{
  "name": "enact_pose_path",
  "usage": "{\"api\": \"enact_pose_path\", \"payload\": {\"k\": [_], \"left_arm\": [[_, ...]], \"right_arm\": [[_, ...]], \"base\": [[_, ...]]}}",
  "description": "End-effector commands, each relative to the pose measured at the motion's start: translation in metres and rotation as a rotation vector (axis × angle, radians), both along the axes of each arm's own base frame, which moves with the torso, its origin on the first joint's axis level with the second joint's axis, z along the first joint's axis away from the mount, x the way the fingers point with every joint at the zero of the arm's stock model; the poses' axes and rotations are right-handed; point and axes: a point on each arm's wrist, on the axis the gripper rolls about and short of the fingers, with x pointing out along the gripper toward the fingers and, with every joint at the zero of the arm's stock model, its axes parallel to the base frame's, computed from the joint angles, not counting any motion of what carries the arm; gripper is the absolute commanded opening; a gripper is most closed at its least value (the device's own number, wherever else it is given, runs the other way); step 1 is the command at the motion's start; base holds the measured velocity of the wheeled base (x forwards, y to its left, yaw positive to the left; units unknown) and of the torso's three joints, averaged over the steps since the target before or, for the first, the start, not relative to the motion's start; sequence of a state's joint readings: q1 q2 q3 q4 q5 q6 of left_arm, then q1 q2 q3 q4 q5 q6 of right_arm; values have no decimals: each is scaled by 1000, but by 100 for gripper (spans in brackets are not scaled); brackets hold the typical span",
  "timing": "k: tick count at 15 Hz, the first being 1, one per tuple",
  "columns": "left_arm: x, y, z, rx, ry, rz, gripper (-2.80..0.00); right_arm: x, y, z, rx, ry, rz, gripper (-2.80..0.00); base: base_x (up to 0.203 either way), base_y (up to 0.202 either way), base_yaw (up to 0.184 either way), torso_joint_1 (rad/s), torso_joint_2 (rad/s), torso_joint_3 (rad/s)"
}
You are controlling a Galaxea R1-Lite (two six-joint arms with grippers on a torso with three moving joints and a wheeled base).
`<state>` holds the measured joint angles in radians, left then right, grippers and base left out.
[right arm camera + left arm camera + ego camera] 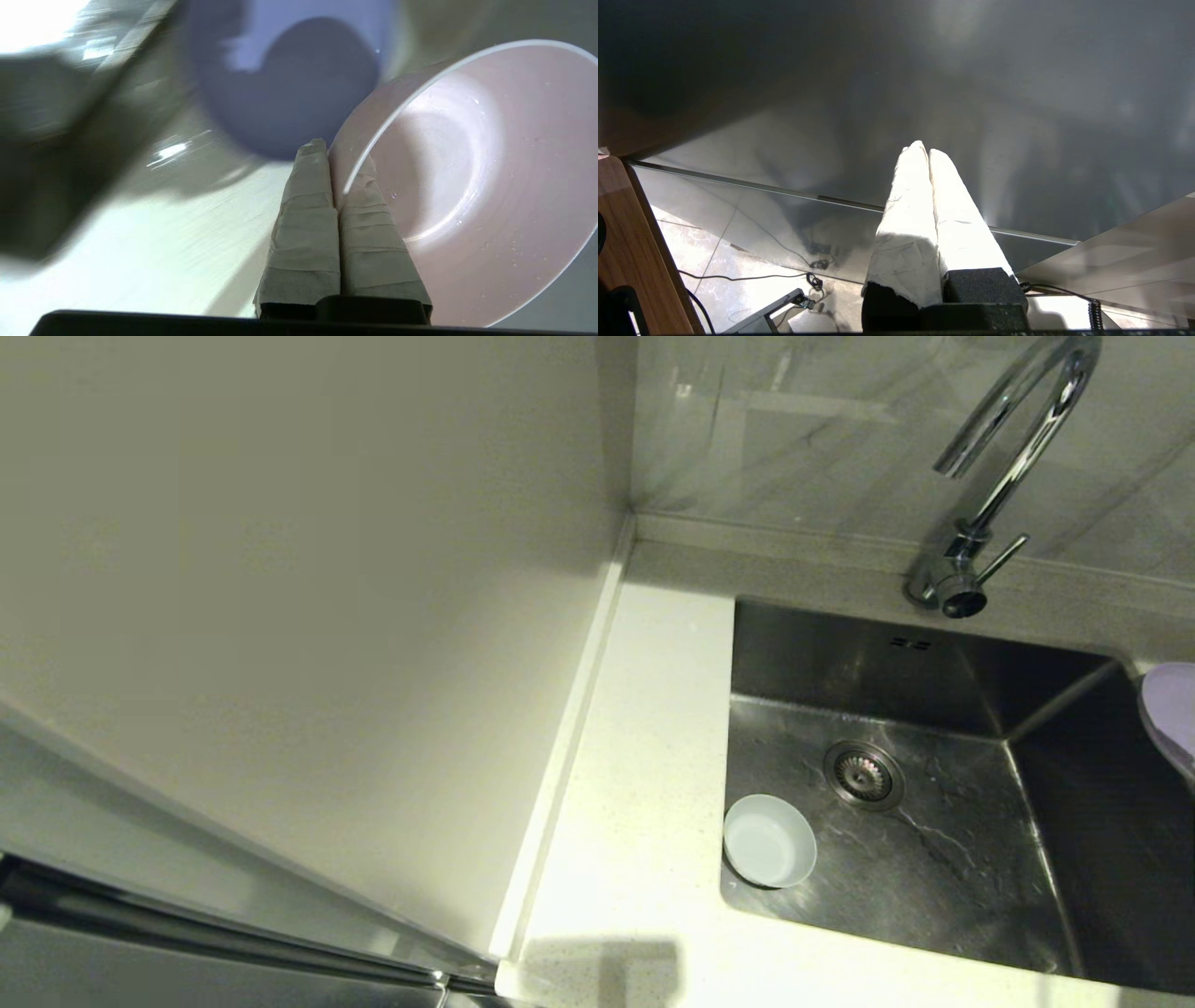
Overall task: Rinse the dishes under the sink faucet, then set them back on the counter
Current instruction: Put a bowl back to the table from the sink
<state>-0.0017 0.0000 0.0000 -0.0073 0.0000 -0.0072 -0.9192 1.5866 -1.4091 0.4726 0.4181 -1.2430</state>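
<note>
The pale blue-white bowl (768, 841) stands upright in the steel sink (943, 887), in its front left corner beside the round drain strainer (864, 775). The chrome gooseneck faucet (1001, 493) rises behind the basin, and no water shows at its spout. At the right edge of the head view is part of the lilac plate (1172, 709). In the right wrist view my right gripper (327, 145) is shut on the rim of the tilted pale pink cup (490, 186), with the lilac plate (299, 93) lying just beyond on the white counter (140, 252). My left gripper (924, 147) is shut and holds nothing, parked low and away from the sink.
White speckled counter (644, 756) runs along the sink's left side up to a cream wall panel (280, 616). The faucet's lever (1004, 558) sticks out sideways at its base. The left wrist view shows a metal panel (924, 70), floor cables and a wooden edge.
</note>
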Motion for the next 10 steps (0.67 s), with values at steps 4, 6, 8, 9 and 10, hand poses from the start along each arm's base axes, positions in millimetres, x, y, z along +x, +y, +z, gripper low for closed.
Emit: {"api": "enact_pose_path", "payload": {"k": [4,6,8,9,10], "left_arm": [[0,0,-1,0,3,0,-280],[0,0,-1,0,3,0,-280],[0,0,-1,0,3,0,-280],[0,0,-1,0,3,0,-280],[0,0,-1,0,3,0,-280]], "right_arm": [[2,1,-12,207,179,6,-280],[4,-2,-16,211,192,-3,-280],[12,-2,-25,237,212,24,-280],[19,-4,-29,245,219,36,-280],[28,-7,-34,239,213,49,-280]], "base": [[0,0,0,0,0,0],[0,0,0,0,0,0],[0,0,0,0,0,0],[0,0,0,0,0,0],[0,0,0,0,0,0]]}}
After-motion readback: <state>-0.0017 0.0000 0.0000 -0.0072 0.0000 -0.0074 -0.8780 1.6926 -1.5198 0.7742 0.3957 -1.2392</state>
